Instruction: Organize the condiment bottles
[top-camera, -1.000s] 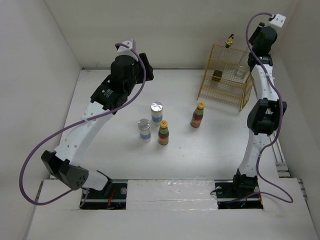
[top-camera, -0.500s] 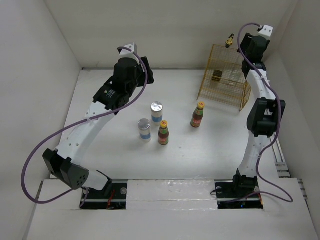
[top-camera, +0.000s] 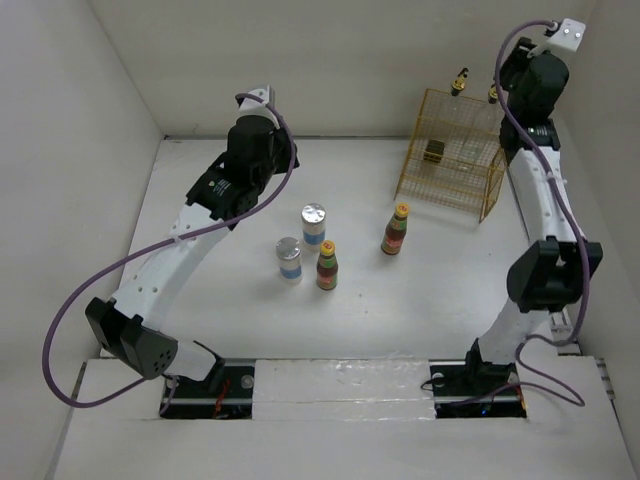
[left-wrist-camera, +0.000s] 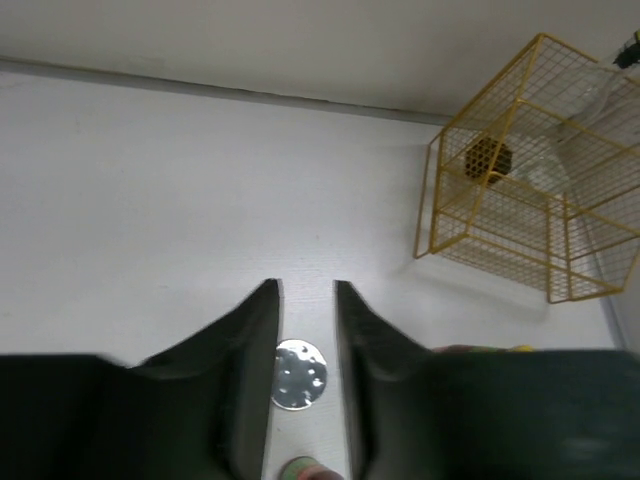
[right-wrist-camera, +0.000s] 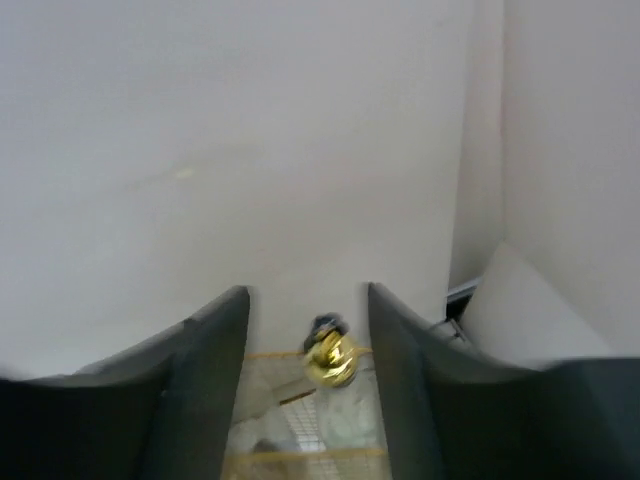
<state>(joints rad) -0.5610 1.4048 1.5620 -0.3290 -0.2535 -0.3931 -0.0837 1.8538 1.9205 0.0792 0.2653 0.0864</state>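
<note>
White table (top-camera: 200, 250) and bare white walls frame a half-sorted line-up. Two tall clear glass bottles (top-camera: 460, 80) with gold-black spouts stand inside the yellow wire rack (top-camera: 447, 190) at the far right. Two silver-lidded jars (top-camera: 314, 225) and two dark yellow-capped sauce bottles (top-camera: 396, 230) wait on the open table, clustered mid-surface.

The right gripper (right-wrist-camera: 308, 295) hangs above the rack with its fingers a bit under half open and gripping nothing. One gold spout (right-wrist-camera: 327, 356) shows between them but lower down, untouched. The left gripper (left-wrist-camera: 305, 290) hovers high over a jar's perforated metal lid (left-wrist-camera: 298, 374), its fingers drawn to a narrow gap and empty.

The risks are plain. The glass is smooth, tall and top-heavy, so a finger catching that slim spout could tip it against the thin wire grid. On the left, the narrow gap looks too tight for the round jar. It would probably ride down onto the slick lid rather than around it. A sauce bottle stands just beside, so any nudge could topple a neighbour.
</note>
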